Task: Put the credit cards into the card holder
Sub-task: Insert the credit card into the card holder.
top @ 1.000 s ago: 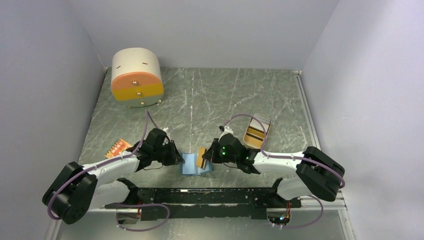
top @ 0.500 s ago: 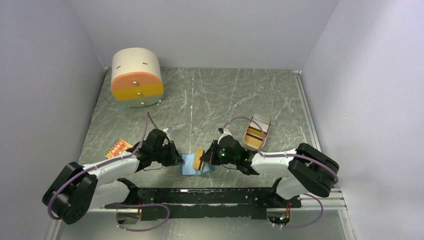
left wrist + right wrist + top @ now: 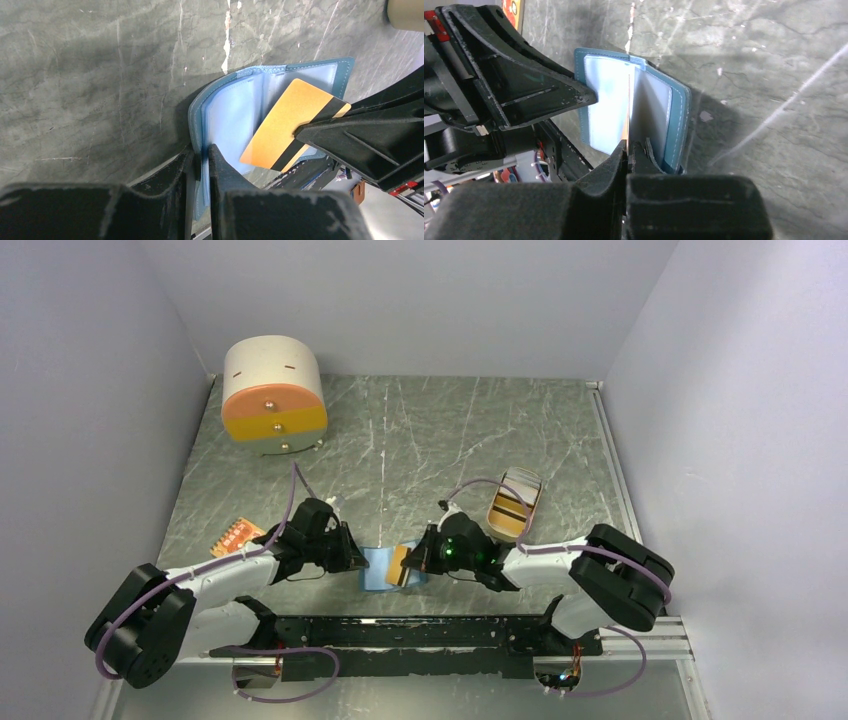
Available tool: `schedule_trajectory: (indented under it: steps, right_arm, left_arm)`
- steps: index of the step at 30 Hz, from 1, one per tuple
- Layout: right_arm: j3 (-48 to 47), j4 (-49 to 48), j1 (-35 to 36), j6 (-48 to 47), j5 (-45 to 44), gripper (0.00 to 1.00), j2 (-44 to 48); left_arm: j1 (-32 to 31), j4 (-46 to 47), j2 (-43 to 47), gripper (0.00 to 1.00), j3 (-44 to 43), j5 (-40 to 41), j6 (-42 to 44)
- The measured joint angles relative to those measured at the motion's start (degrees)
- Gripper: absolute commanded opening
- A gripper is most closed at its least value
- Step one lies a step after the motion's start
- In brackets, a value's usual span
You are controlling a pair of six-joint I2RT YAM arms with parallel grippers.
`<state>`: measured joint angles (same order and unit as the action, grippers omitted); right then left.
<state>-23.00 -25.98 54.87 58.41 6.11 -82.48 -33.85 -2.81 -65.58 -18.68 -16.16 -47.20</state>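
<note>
Now, from the top view, you have the card holder (image 3: 378, 574) lying open on the tabletop (image 3: 430, 440) just ahead of the arm bases, between your two claws. Your left claw (image 3: 356, 561) sits at its left edge. Your right claw (image 3: 415, 560) comes in from the right with an orange card (image 3: 400, 565) over the blue interior. A small orange notebook lies flat well off to the left, and the oval tray (image 3: 528, 478) behind the right arm seems to hold more cards; leave those for later.

From the left wrist, your left claw is closed on the near edge of the holder's left flap, pinning the holder open so the pale inner sleeves face the incoming card. The orange card, with a dark stripe along one long side, is pinched at its far end by the right claw. It hangs tilted, its lower corner over the sleeves. Whether that corner is inside a pocket cannot be told from here.

From the right wrist, your right claw is shut on the card, which shows edge-on as a thin line running toward the fold between the two pale panels.

I'd judge the step in hand to be the insertion itself. Level the card so its leading edge lies square to the pocket mouth rather than going in corner-first. Slide it slowly along the sleeve and let the left grip take the push. If the flap buckles, back out and re-aim. Let go only once most of the card is seated.
</note>
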Motion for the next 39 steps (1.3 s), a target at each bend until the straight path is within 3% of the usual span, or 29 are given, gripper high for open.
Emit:
schedule_trajectory:
  steps: [3,6,10,17,26,29,33,39]
  right_arm:
    - [1.42,-1.01,-1.03,0.85,0.85,0.21,0.00]
    - [1.79,-0.90,-1.57,0.81,1.25,0.24,0.00]
    - [1.70,0.00,-1.70,0.44,1.64,0.22,0.00]
    - [1.60,0.44,-1.79,0.24,2.40,0.07,-0.04]
    - [-0.59,-3.39,-2.19,-0.96,7.85,0.08,-5.86]
    - [-1.44,-3.65,-2.27,-1.88,9.01,0.00,-6.97]
    - [-4.59,-2.01,-2.32,-4.50,10.91,0.00,-8.61]
    - [-5.88,0.09,-2.89,-6.40,12.24,0.25,-9.55]
  left_arm:
    - [0.00,0.00,-0.02,0.19,0.00,0.00,0.00]
    - [0.00,0.00,-0.02,0.19,0.00,0.00,-0.02]
    - [0.00,0.00,-0.02,0.19,0.00,0.00,0.00]
    - [0.00,-0.02,-0.07,0.19,0.00,0.00,-0.04]
    - [0.00,-0.02,-0.76,0.19,0.00,0.00,-0.02]
    - [0.00,-0.02,-0.83,0.19,0.00,0.00,-0.02]
    - [0.00,-0.02,-0.83,0.19,0.00,0.00,0.02]
    - [0.00,-0.07,-0.85,0.19,0.00,-0.02,0.04]
